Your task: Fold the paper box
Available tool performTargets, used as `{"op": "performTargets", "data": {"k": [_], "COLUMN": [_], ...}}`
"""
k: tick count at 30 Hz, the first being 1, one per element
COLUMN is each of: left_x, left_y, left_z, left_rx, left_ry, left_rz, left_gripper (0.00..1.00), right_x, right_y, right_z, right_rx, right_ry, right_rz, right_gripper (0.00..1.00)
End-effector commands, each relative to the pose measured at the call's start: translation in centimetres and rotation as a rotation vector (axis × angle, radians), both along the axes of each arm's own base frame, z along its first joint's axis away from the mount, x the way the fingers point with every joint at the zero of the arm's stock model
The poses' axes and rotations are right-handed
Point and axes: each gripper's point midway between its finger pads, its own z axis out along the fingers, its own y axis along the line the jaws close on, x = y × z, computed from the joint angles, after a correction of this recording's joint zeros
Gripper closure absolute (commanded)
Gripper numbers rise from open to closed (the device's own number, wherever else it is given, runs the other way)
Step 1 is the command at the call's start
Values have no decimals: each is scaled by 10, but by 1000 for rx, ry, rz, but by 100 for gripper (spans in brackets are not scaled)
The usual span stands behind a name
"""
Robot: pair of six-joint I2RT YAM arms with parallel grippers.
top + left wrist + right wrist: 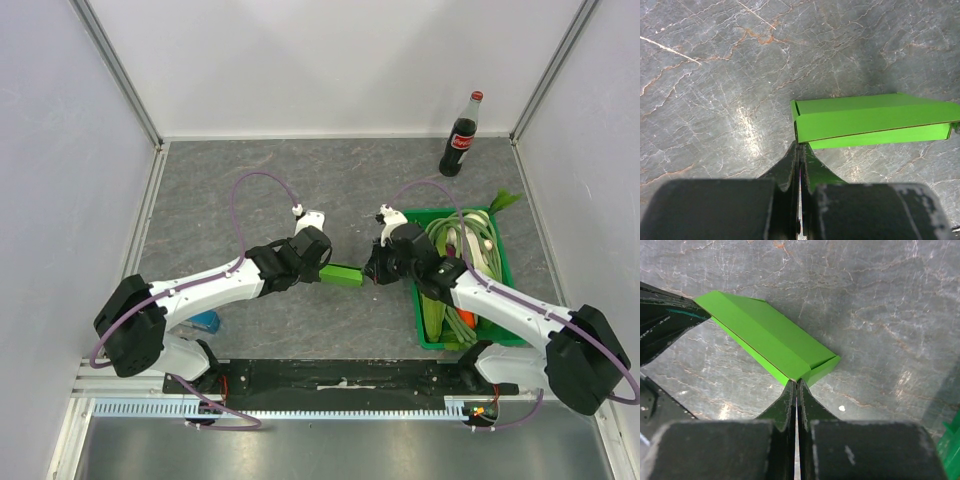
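Top view: grey marbled table (250,190), both arms reach in toward the middle. The paper box (343,274), lime green and folded into a long flat shape, lies between the two grippers at table centre, just left of the crate. The left gripper (323,268) is at its left end and the right gripper (372,270) at its right end, both in contact with it. From up here I can't tell the jaw gap on either. The dark-green crate (508,285) sits on the right side under the right arm, full of vegetables (452,240), pale green and long. A cola bottle (461,140) stands upright in the far right corner, well apart. A blue block (205,321) sits near the left arm's base, partly hidden.

Left wrist view: fingers (789,167) are pressed flat together with no gap visible. The tips sit right at the lower edge of the box, near its left end, and appear to pinch the thin card there. The box runs off to the right, top panel folded over, a lighter flap showing beneath.

Right wrist view: fingers (785,402) are also squeezed together, no gap. The tips meet the near corner of the box, where the folded top panel ends and a small end flap sticks out, and look to be nipping the card edge. The box runs diagonally away to the upper left, and its far end meets the dark left gripper. A sliver of crate is at the lower right edge.
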Motion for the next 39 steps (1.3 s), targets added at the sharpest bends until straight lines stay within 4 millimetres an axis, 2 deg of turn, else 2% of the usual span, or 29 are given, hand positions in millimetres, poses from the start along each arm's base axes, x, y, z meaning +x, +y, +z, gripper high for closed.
{"op": "performTargets", "data": {"k": [1, 5, 10, 12, 16, 17, 19, 20, 22, 23, 27, 31, 39], "left_x": [-1, -2, -3, -3, -4, -4, -4, -4, -5, -5, -6, -7, -7], "left_y": [-14, -15, -16, -16, -13, -13, -13, -13, -13, -14, -14, -12, -5], "left_z": [3, 1, 0, 0, 0, 0, -2, -3, -7, -7, -12, -17, -29], "left_rx": [-36, -36, -40, -40, -38, -38, -36, -35, -32, -34, -39, -34, -48], "left_ry": [14, 19, 23, 23, 17, 17, 20, 22, 28, 28, 39, 44, 15], "left_rz": [-31, -34, -36, -36, -34, -34, -35, -35, -36, -35, -33, -24, 9], "left_gripper": [98, 98, 98, 98, 98, 98, 98, 98, 98, 98, 98, 98, 98], "right_x": [-7, -5, -7, -4, -4, -6, -4, -7, -4, -7, -7, -9, -9], "right_y": [30, 32, 33, 35, 25, 17, 11, 3, -3, -9, -13, -14, -13], "right_z": [34, 42, 34, 36, 25, 17, 16, 10, 13, 7, 3, -11, -16], "right_rx": [216, 302, 379, 407, 328, 277, 211, 156, 97, 52, -4, -59, -165], "right_ry": [129, 189, 274, 272, 252, 259, 214, 217, 169, 182, 135, 107, -2], "right_rz": [-6, -49, -75, -80, -89, -100, -72, -81, -47, -46, 1, 45, 60], "right_gripper": [100, 100, 100, 100, 100, 100, 100, 100, 100, 100, 100, 100, 100]}}
